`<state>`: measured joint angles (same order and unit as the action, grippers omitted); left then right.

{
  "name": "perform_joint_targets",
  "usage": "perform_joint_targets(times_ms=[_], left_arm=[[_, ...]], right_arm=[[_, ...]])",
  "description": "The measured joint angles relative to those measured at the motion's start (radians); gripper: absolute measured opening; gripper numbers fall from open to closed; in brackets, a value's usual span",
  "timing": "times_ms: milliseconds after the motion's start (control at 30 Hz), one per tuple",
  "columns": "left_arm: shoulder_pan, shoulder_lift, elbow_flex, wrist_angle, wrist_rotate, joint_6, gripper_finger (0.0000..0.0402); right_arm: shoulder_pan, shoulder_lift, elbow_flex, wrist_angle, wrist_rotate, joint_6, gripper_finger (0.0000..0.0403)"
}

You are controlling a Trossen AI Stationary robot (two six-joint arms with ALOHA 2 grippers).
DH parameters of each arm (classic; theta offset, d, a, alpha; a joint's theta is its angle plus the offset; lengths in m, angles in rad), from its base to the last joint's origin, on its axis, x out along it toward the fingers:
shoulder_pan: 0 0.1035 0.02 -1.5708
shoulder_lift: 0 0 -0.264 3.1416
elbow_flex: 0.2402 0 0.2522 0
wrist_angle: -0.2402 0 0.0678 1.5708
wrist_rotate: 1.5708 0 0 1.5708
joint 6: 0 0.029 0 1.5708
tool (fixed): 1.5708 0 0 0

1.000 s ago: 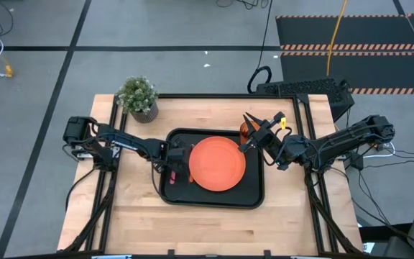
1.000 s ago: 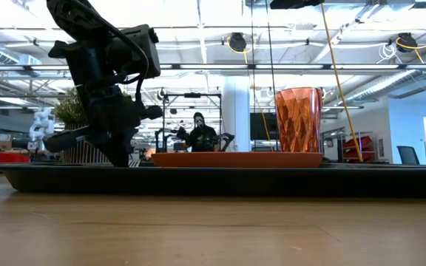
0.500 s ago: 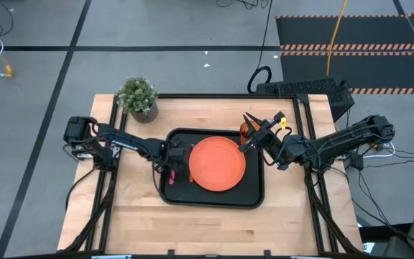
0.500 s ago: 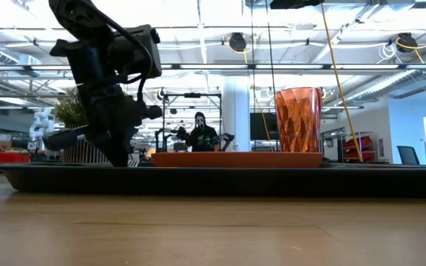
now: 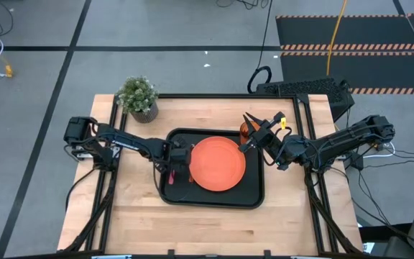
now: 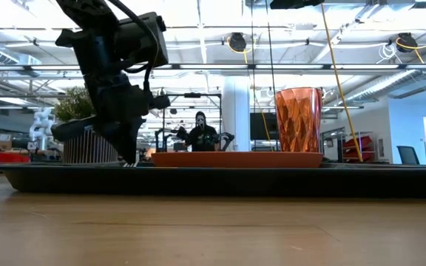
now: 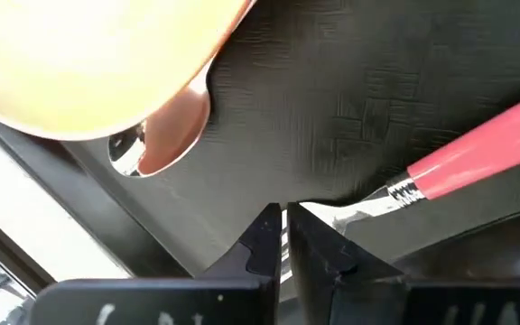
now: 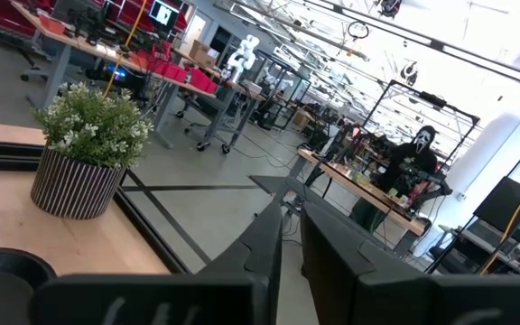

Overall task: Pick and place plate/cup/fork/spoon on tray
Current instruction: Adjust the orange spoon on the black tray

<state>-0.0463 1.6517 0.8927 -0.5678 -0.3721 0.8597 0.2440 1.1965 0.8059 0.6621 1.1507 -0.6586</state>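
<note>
The left gripper [image 7: 283,236] is hanging low over the left end of the tray [image 5: 249,196], its jaws pressed together with nothing between them, their tips just beside the silver neck of the fork [image 7: 463,167]. The fork is lying flat on the tray floor, pink-red handle running away from the tips. Next to it the spoon [image 7: 163,137] is resting with its bowl partly tucked under the rim of the plate [image 5: 216,164], which is sitting in the middle of the tray. The cup [image 6: 298,120] is standing upright at the far right corner of the tray, just beyond the plate.

The right gripper [image 5: 250,123] is hovering over that far right corner, high above the cup, jaws drawn nearly together and holding nothing.

So all four pieces appear to be sitting on the tray already, and the placing looks finished or nearly so; what seems left is for the left arm to lift clear of the cutlery and both arms to pull back over the bench [image 5: 214,224]. A potted plant [image 5: 138,96] is standing at the far left corner, not part of the job.
</note>
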Motion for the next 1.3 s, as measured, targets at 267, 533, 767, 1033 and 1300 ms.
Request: perform_joint_targets(times_ms=[267,533,767,1033,1300], left_arm=[[0.037,-0.002,0.001,0.126,0.003,0.102,0.0026],[0.11,-0.002,0.001,0.153,0.013,0.162,0.0026],[0.126,-0.002,0.0,0.232,0.084,0.194,0.0026],[0.118,-0.002,0.0,0.227,0.118,0.144,0.0026],[0.068,-0.002,-0.001,0.225,0.146,0.121,0.0026]], right_arm=[[0.0,0.0,0.0,0.0,-0.001,0.0,0.0036],[0.0,0.0,0.0,0.0,-0.002,0.0,0.0036],[0.0,0.0,0.0,0.0,-0.002,0.0,0.0036],[0.0,0.0,0.0,0.0,-0.003,0.0,0.0036],[0.0,0.0,0.0,0.0,-0.003,0.0,0.0036]])
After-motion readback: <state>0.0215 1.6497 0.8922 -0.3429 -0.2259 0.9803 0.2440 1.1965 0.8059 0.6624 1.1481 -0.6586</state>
